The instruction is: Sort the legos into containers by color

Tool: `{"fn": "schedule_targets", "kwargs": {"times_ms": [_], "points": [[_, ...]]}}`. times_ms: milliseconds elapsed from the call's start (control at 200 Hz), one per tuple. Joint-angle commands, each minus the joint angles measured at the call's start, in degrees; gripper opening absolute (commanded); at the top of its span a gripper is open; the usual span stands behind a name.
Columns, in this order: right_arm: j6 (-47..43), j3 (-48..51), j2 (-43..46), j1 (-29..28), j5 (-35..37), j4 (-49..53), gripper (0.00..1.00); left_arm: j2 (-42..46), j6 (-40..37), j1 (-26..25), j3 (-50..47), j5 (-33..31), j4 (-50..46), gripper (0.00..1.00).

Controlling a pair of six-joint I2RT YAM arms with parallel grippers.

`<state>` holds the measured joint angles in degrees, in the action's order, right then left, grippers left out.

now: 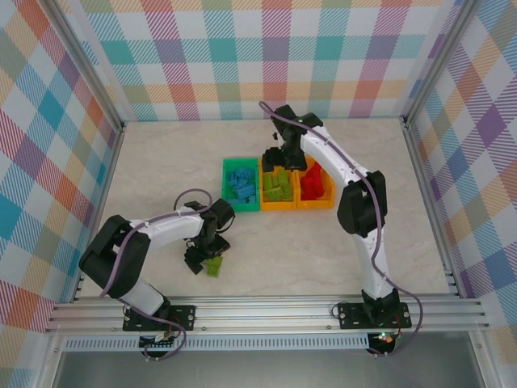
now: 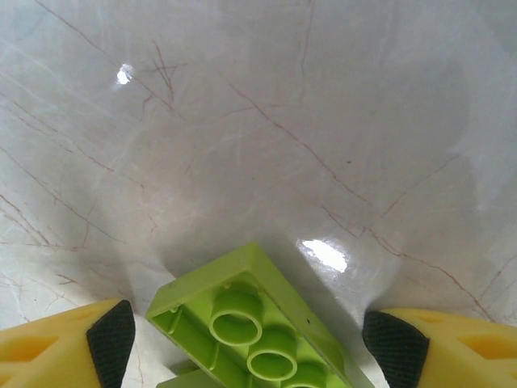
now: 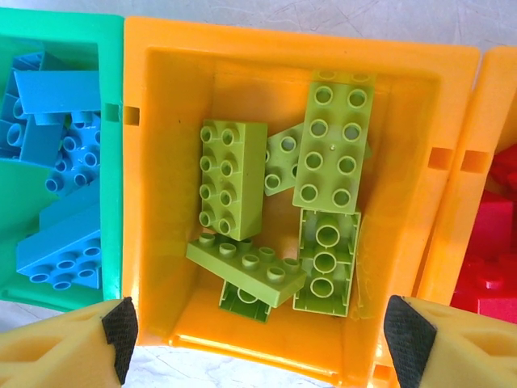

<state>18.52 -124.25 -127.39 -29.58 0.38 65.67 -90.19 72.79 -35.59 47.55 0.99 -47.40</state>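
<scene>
While the right claw (image 3: 264, 333) is hanging over the middle orange bin (image 3: 161, 73), its jaws are standing wide and carrying nothing, with one pad at either lower corner of the wrist view. We are counting about six lime legos (image 3: 233, 178) lying loosely inside that bin. Some are overlapping, so the lower ones are showing only in part. Against the bin's left wall the green bin (image 3: 56, 24) is holding the blue legos (image 3: 56, 89). Against its right wall the other orange bin (image 3: 493, 121) is holding the red legos (image 3: 493, 234). Both neighbours are being cut off by the frame edges. The three are sitting in a tight row, rims meeting.

Well apart from the middle orange bin, toward the arm bases and to its left, the left claw (image 2: 254, 343) is straddling a lime brick (image 2: 242, 315) on the counter (image 2: 283, 121), with a second lime piece beside it. Its jaws are standing wide, and a sliver of counter is showing between the brick and the pad (image 2: 113, 339) at the left of the wrist view. On the other side we are not making out whether pad and brick are meeting. The brick's near end is running off the bottom of that view. Bare marbled counter is stretching between this brick and the bins, and beyond the bins up to the plaid back wall (image 1: 275, 56). From the top camera the left wrist is covering much of the brick.
</scene>
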Motion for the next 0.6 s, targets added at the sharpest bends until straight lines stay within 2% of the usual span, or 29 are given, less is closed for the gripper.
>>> {"fn": "schedule_targets", "kwargs": {"times_ms": [0, 340, 595], "points": [[-0.99, 1.07, 3.67, 0.66, 0.67, 0.94, 0.82, -4.37, 0.29, 0.44, -0.13, -5.88, 11.58, 0.79], [0.27, 6.04, 7.01, 1.11, 1.52, -0.77, 0.82, -3.94, -0.56, 0.75, 1.74, -8.31, 10.03, 0.67], [0.54, 6.91, 7.94, 1.36, 2.02, -0.87, 0.82, -3.58, -0.63, 0.88, 2.59, -9.77, 9.74, 0.62]]}}
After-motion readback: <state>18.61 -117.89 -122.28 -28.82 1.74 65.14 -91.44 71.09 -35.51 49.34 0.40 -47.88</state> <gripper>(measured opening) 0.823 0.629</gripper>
